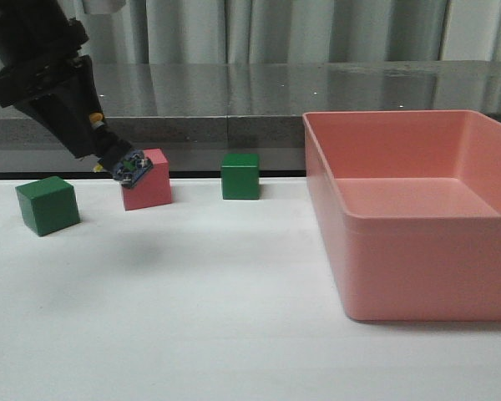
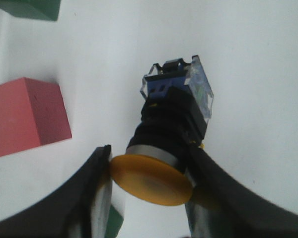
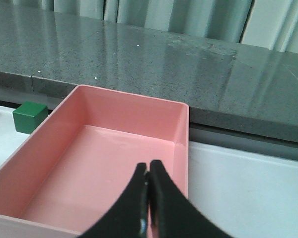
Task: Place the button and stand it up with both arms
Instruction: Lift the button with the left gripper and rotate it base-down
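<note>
A white tabletop (image 1: 192, 317) is seen in the front view, matte and bare apart from faint shadows. Behind it a dark grey speckled counter (image 1: 317, 92) is set, glossy enough to carry pale reflections, with grey-green curtains (image 1: 275, 29) hung behind that.

The left gripper (image 1: 107, 154) is seen at upper left in the front view, tilted down toward the table, raised above it. The button (image 1: 127, 167) is clamped in it: in the left wrist view the yellow cap (image 2: 151, 178) is pinched between the two fingers (image 2: 97, 193), the jaws parted only by the cap's width. The silver collar, black body and bluish-clear base block (image 2: 188, 89) are pointed away from the gripper, toward the tabletop. The button is held tilted, not upright, and clear of the surface; whether it touches the pink cube (image 1: 147, 180) just behind it cannot be told from the front view.

One green cube (image 1: 47, 205) is placed left of the pink cube, near the table's left side; a second green cube (image 1: 240, 175) is placed to the pink cube's right, apart from it. A large pink bin (image 1: 417, 276) is set on the right of the table.

The right gripper (image 3: 148, 186) is seen only in its wrist view, held above the bin, its jaws closed tip to tip with nothing between them.
</note>
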`<move>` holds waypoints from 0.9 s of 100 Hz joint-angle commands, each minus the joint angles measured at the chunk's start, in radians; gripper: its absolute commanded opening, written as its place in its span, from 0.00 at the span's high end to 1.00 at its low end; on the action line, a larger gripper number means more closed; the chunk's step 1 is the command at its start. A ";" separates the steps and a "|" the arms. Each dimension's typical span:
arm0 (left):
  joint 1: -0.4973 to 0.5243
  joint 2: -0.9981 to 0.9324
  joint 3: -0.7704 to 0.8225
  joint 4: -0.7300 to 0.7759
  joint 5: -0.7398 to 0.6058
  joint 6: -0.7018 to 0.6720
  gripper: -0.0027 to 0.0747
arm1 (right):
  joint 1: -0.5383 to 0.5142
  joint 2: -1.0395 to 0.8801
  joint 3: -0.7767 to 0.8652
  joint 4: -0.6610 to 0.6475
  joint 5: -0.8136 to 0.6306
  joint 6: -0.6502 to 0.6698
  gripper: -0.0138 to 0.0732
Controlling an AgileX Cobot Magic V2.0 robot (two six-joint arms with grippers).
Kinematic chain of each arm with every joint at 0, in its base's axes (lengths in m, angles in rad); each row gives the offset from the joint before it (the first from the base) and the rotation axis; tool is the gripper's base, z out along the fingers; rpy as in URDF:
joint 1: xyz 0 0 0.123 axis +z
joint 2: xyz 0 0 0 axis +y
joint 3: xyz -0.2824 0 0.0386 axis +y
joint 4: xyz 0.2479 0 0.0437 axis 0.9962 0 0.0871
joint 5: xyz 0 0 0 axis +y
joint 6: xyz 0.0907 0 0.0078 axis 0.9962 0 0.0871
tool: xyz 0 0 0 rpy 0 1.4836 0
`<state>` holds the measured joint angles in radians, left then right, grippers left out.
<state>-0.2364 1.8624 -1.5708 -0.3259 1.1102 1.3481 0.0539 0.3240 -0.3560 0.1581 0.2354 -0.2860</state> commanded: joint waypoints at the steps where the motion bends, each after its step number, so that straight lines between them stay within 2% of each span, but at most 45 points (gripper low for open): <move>1: -0.088 -0.056 -0.061 0.167 0.031 -0.162 0.99 | -0.008 0.005 -0.025 0.004 -0.072 0.000 0.91; 24: -0.283 -0.034 -0.068 0.565 0.088 -0.402 0.99 | -0.008 0.005 -0.025 0.004 -0.072 0.000 0.91; 39: -0.369 0.000 -0.068 0.802 0.152 -0.548 0.99 | -0.008 0.005 -0.025 0.004 -0.072 0.000 0.91; 65: -0.434 0.058 -0.068 0.931 0.152 -0.552 0.99 | -0.008 0.005 -0.025 0.004 -0.072 0.000 0.91; 90: -0.437 0.116 -0.068 0.955 0.150 -0.549 0.99 | -0.008 0.005 -0.025 0.004 -0.072 0.000 0.91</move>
<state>-0.6645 2.0166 -1.6099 0.5861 1.2140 0.8063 0.0539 0.3240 -0.3560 0.1581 0.2354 -0.2860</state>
